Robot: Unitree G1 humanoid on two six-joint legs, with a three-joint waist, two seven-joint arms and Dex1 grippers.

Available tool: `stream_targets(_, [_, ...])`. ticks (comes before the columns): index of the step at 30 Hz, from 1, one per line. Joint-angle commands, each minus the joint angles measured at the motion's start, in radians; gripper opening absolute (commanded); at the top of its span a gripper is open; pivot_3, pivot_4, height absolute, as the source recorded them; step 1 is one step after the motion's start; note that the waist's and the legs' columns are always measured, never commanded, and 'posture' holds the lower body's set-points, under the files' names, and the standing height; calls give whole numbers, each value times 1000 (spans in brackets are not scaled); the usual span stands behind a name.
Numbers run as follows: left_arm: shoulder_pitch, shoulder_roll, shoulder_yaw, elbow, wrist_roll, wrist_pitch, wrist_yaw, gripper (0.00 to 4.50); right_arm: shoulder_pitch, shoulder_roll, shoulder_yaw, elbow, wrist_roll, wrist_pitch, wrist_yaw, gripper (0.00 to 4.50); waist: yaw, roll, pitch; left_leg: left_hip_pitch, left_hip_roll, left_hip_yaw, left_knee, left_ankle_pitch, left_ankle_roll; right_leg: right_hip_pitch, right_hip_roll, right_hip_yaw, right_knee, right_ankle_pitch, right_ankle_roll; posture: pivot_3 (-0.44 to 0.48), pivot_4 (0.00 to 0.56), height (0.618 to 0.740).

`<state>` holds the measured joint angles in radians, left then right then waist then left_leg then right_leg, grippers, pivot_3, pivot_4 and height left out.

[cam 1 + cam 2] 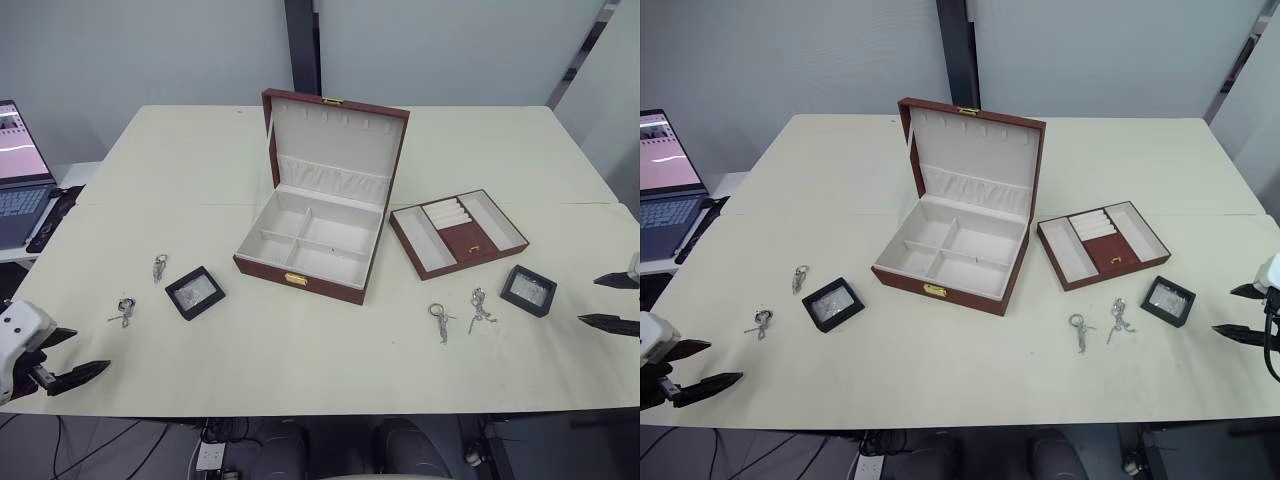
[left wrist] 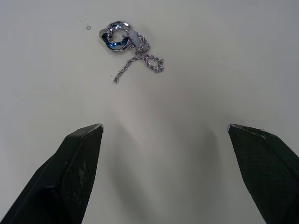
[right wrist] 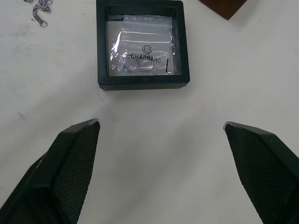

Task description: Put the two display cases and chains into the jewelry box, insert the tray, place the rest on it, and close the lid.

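Observation:
The maroon jewelry box [image 1: 262, 262] stands mid-table, its lid [image 1: 335, 140] upright and its cream compartments empty. To its right lies the tray [image 1: 458, 232]. One black display case [image 1: 195, 292] sits front left with two chains [image 1: 159, 266] [image 1: 123, 311] beside it. The other display case [image 1: 528, 290] sits front right, with two chains [image 1: 441, 321] [image 1: 481, 309] to its left. My left gripper [image 1: 90, 348] hovers open at the front left edge, just short of a ringed chain [image 2: 126, 46]. My right gripper [image 1: 588, 300] is open, just right of the right case [image 3: 142, 44].
A laptop [image 1: 20, 170] and a dark cable lie on a side surface off the table's left edge. The cream table [image 1: 300, 350] spreads wide in front of the box. A tray corner [image 3: 224, 5] shows beyond the right case.

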<state>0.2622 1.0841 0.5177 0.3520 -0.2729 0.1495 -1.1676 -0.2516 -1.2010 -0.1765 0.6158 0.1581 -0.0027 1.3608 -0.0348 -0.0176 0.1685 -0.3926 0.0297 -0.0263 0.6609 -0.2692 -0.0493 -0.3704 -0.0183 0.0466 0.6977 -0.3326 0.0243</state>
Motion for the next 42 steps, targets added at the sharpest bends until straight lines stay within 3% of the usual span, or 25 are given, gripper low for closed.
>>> stream_targets(1, [16,16,34,13,6,-26,-5,4432,-12,-16,-24,0,14,14,0,4500,0,0,0,0,0,0,0,0,0,0,0,0,0,0,0,0,150,740])
stream_targets(6, [5,-4,53,17,-4,-27,34,4432,0,-21,-38,13,1,-38,-35,4500,0,0,0,0,0,0,0,0,0,0,0,0,0,0,0,0,150,740])
stream_targets(11, [-45,-34,123,-59,-87,96,98,4432,35,-21,-122,-38,63,5,-66,4500,1,0,0,-1,0,-1,0,0,0,0,0,-1,0,0,0,0,150,740])
stream_targets(15, [-168,-44,87,-156,-152,229,146,4432,22,34,-186,-220,147,160,-153,4500,1,0,0,0,0,-2,1,0,0,1,0,-1,1,0,0,0,150,740])
stream_targets(19, [-364,-67,-45,-194,-157,283,172,4254,-12,110,-159,-458,209,296,-230,4500,2,0,0,-1,0,-3,1,0,0,1,1,-2,1,0,0,0,150,740])
stream_targets(22, [-506,-89,-158,-151,-113,281,183,3519,-41,162,-102,-588,214,375,-284,3910,3,0,0,-4,-1,-3,1,0,0,-1,1,-1,1,0,0,0,150,740])
stream_targets(26, [-689,-148,-292,-24,-44,246,190,2208,-82,228,6,-717,192,449,-338,2493,4,0,0,-6,-1,-3,2,0,0,-3,2,-2,1,0,0,0,150,740])
stream_targets(33, [-948,-286,-480,284,118,128,219,3,-231,403,239,-707,46,505,-486,542,4,-1,0,-6,-1,-4,4,0,0,-4,6,-2,2,0,0,0,150,740])
stream_targets(35, [-1002,-320,-506,359,147,95,217,0,-262,449,276,-691,25,519,-510,47,4,-1,0,-7,-2,-4,4,0,0,-4,7,-2,2,0,0,0,150,740])
stream_targets(42, [-1108,-404,-563,519,208,23,180,0,-342,561,399,-560,-91,474,-554,20,3,-1,0,-9,-1,-4,4,0,0,-7,6,-2,3,0,0,0,150,740])
